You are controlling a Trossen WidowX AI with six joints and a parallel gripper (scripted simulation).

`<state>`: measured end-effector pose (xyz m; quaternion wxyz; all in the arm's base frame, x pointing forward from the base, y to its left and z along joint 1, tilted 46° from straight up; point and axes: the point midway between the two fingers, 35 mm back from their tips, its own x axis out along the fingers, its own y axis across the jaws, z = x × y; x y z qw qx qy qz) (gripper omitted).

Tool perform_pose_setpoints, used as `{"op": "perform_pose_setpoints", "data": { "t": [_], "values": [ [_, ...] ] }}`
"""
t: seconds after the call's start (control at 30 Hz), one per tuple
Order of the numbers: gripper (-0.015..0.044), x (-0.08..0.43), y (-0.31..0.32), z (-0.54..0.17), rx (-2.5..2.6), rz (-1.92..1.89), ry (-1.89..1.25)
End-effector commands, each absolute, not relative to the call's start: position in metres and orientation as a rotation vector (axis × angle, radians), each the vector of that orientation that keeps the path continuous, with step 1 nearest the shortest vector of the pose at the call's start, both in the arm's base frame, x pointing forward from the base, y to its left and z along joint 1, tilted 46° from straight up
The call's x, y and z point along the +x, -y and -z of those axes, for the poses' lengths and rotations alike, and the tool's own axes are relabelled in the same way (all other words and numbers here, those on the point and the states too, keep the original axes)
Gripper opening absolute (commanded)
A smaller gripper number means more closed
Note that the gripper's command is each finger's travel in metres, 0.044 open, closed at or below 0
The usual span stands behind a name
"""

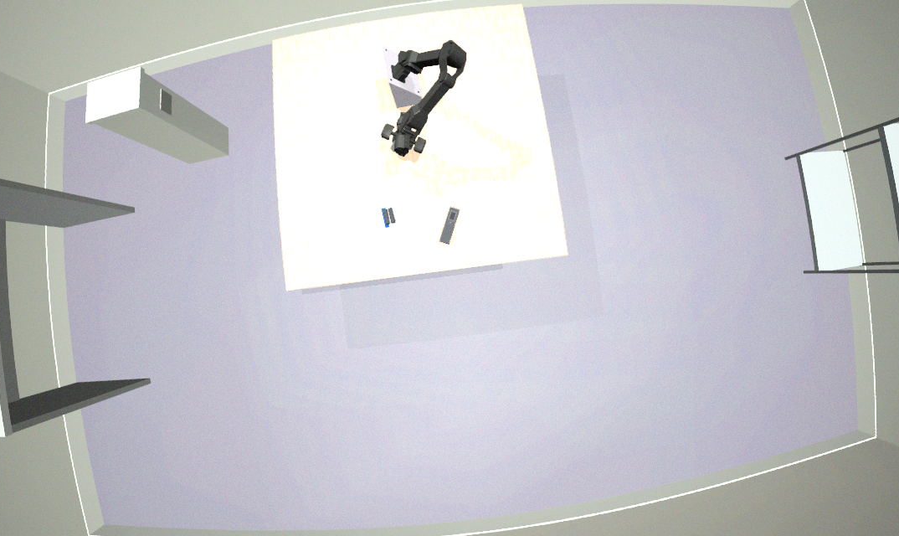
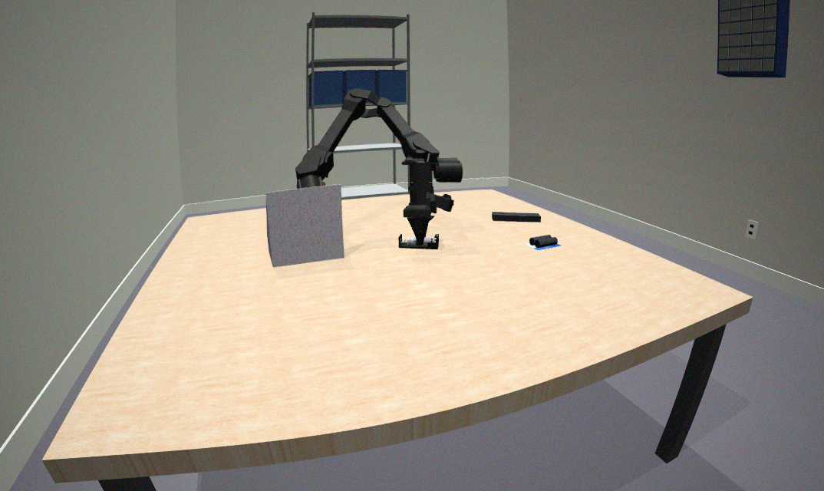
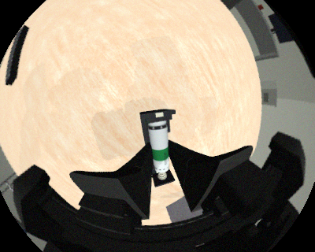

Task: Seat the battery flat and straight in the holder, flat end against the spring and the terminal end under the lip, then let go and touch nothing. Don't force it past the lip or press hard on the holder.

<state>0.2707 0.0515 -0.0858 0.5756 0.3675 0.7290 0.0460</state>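
The battery point(image 3: 159, 139), white with a green band, lies along the black holder point(image 3: 145, 126) point(image 2: 418, 246) in the wrist view. Its far end is close to the holder's end wall with the lip; whether the terminal is under the lip I cannot tell. The spring point(image 3: 162, 176) shows at the near end, by the battery's flat end. In the exterior view the battery looks about level between the holder's end walls. My gripper point(image 3: 159, 144) point(image 2: 420, 242) is shut on the battery's middle, its fingers on both sides, low over the holder. In the top view the arm hides the battery.
A grey block point(image 2: 305, 225) stands on the table point(image 2: 366, 341) beside the arm's base. A dark remote-like bar point(image 1: 449, 226) point(image 2: 515, 217) point(image 3: 16, 55) and two dark cylinders point(image 1: 388, 216) point(image 2: 543, 241) on a blue and white piece lie farther off.
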Motion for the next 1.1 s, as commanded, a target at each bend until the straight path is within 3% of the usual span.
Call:
{"op": "perform_pose_setpoints", "data": {
  "t": [0.0, 0.13, 0.7, 1.07],
  "values": [
    [0.0064, 0.274, -0.051, 0.086, 0.854, -0.112, -1.699],
    [0.0166, 0.274, -0.051, 0.086, 0.854, -0.112, -1.699],
    [0.0166, 0.272, -0.040, 0.076, 0.860, -0.108, -1.704],
    [0.0440, 0.269, 0.012, 0.025, 0.857, -0.105, -1.704]
  ]
}}
